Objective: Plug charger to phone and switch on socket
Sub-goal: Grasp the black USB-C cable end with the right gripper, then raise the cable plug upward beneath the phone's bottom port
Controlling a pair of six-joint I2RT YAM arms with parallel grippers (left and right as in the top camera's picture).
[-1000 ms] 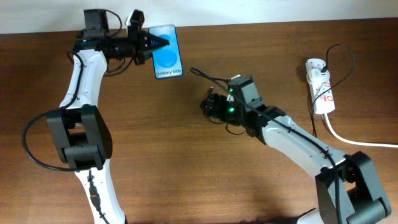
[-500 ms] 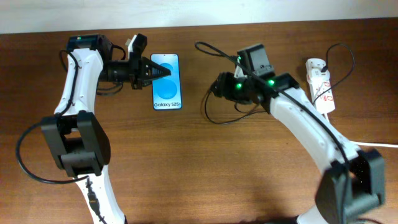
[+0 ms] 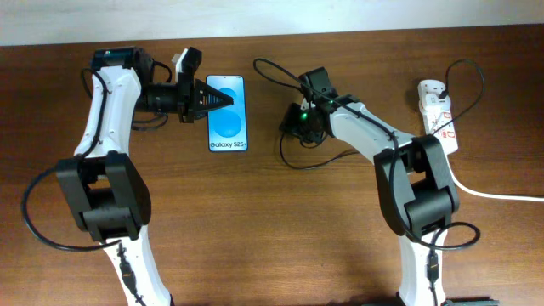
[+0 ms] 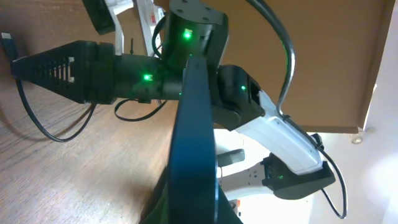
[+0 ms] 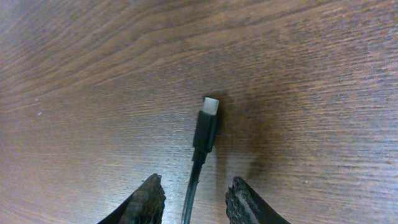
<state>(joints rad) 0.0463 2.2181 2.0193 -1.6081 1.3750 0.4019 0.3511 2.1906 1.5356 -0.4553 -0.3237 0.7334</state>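
1. my right end effector [image 5: 198, 183] is spread, its fingers [image 5: 144, 202] standing either side of the charger [image 5: 205, 132] with a gap on each side as far as i can see. the plug tip [image 5: 211, 104] lies flat on the worktop [image 5: 323, 74] in the middle of the right wrist frame. if i close off-centre i may catch only the thin cable, and the tip will swing loose when i try to aim it.
2. my left end effector [image 3: 223, 98] pinches the phone [image 3: 228, 119] by its edge, left of centre near the top of the overhead frame, screen up. such a narrow hold may yield under the push of the plug, so the phone could twist or slide.
3. i cannot tell where the phone's port lies; a wrong angle would jam the tip against the frame.
4. the charger's slack lies in loops close by my right arm, at the overhead frame's centre, and could snag, dragging the tip away.
5. the socket [image 3: 439, 119] sits at the far right, well apart; a taut cable could tug it.
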